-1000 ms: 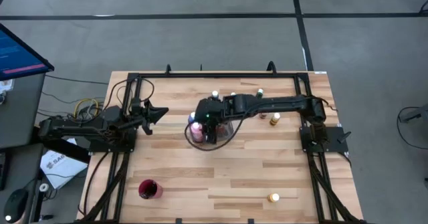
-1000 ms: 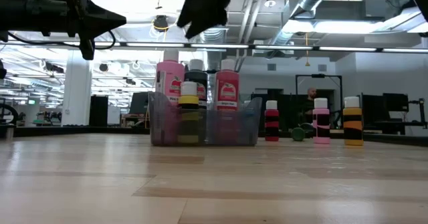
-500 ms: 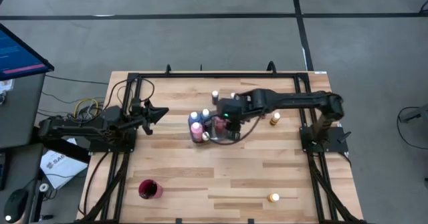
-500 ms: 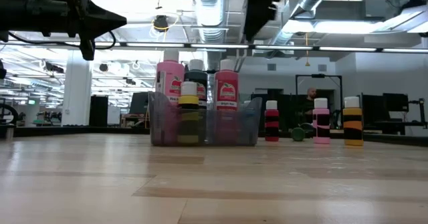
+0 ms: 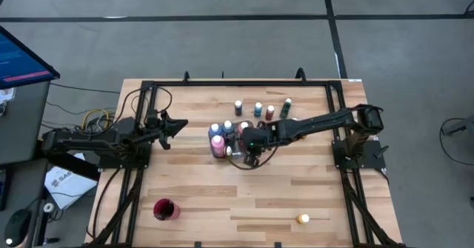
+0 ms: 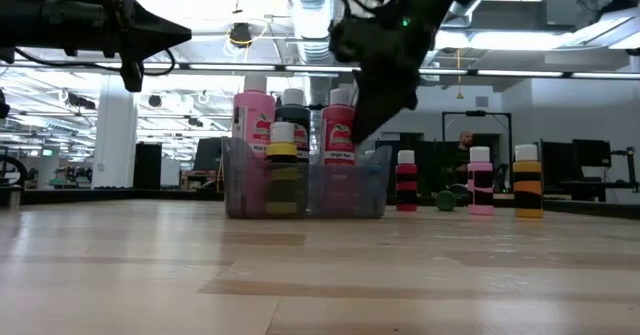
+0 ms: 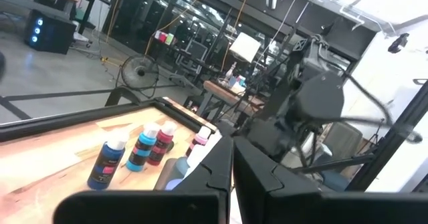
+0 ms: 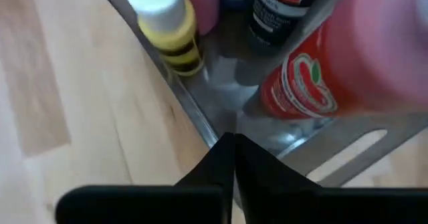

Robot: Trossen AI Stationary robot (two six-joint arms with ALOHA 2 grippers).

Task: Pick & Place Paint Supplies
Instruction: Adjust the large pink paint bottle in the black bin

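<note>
A clear bin [image 6: 300, 190] stands mid-table and holds several paint bottles, among them a pink one [image 6: 254, 125], a red one [image 6: 338, 135] and a yellow-banded one [image 8: 167, 27]. My right gripper [image 5: 246, 148] is shut and slants down at the bin's near right corner [image 8: 200, 120], in front of the red bottle [image 8: 321, 77]. Several loose bottles [image 5: 258, 109] stand upright beyond the bin, and one yellow bottle [image 5: 302, 218] stands near the front right. My left gripper [image 5: 181, 124] hangs shut, level, over the table's left part, clear of everything. My right gripper [image 8: 229, 138] points down and toward the table's left, with its shut fingertips at the rim of the bin's near corner. I cannot tell whether they touch the rim.
A red cup [image 5: 164, 209] stands near the front left. Black frame rails [image 5: 141, 159] run along both sides of the table. Bare wood lies between the bin and the front edge. A person shows far off in the room [image 6: 466, 140].
My right gripper has swung from high over the bin's left part toward the table's right, then dropped to the bin's near right corner, rolling as it went. Its fingers have come together. The bin and bottles have stayed put.
</note>
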